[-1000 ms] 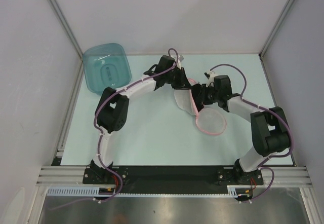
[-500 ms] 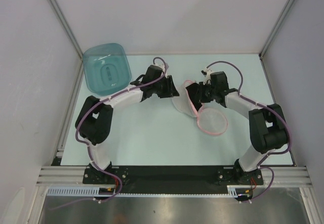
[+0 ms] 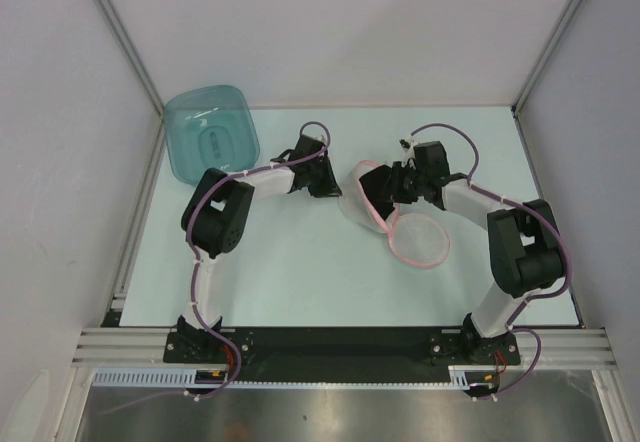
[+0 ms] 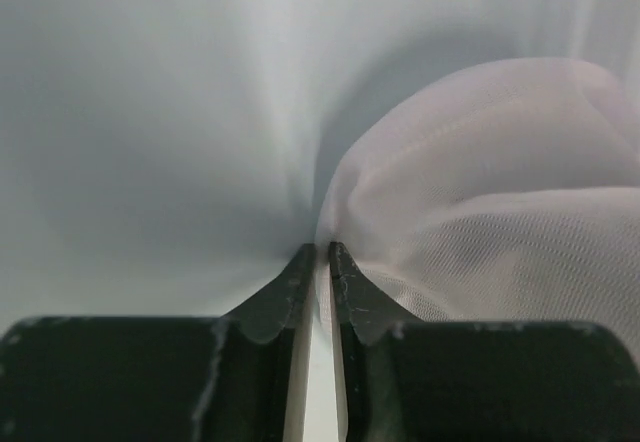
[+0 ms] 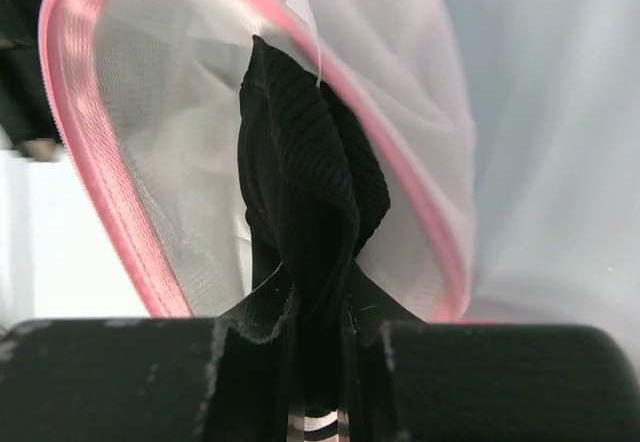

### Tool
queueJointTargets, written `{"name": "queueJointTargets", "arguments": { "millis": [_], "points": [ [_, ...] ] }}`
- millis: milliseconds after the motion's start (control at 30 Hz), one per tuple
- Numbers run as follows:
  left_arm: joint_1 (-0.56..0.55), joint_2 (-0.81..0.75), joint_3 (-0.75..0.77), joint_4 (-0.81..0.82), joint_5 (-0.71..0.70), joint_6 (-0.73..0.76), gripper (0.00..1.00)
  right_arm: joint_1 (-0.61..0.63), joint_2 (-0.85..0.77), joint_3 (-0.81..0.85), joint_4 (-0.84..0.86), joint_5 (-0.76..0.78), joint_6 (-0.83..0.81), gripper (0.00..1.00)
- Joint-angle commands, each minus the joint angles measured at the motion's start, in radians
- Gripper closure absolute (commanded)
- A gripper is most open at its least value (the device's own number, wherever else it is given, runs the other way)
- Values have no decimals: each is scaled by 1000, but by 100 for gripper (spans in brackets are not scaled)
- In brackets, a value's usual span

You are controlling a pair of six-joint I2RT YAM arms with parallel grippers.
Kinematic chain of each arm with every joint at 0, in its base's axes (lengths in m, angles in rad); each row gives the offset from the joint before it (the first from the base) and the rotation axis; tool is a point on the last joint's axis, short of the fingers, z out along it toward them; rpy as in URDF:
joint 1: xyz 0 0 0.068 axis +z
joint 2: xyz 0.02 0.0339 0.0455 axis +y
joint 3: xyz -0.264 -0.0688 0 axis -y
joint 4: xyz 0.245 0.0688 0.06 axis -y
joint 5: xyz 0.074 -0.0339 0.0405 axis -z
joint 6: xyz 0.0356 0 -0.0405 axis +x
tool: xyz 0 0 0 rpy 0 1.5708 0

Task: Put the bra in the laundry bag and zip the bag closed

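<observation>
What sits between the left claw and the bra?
Only the bag's white mesh wall, seen in the top view: the left claw at its outer side, the bra at its opening.

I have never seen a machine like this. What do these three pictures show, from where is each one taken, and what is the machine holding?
This is a robot with two arms bolted at the near edge of a pale table. The wide picture comes from a camera above and behind the arms. The two close pictures come from a camera on each wrist. On the table are a teal plastic tub and a white mesh laundry bag with pink trim, opened into two halves. The right gripper is closed on a black bra and holds it at the bag's opening. The left gripper is almost closed at the bag's mesh edge; whether it pinches the mesh is unclear.
</observation>
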Motion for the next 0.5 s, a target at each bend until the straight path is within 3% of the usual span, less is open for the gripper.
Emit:
{"name": "queueJointTargets", "arguments": {
  "millis": [0,133,300,467],
  "points": [
    [-26,34,78,-7,16,-17,83,0,16,37,43,-43,73,100],
    [-52,66,93,-10,39,-29,84,-6,46,19,95,-103,197,100],
    [-80,80,83,8,65,-48,85,-15,128,-47,319,-128,409,100],
    [-82,60,37,39,64,-53,86,-20,245,0,346,-137,423,100]
  ]
}}
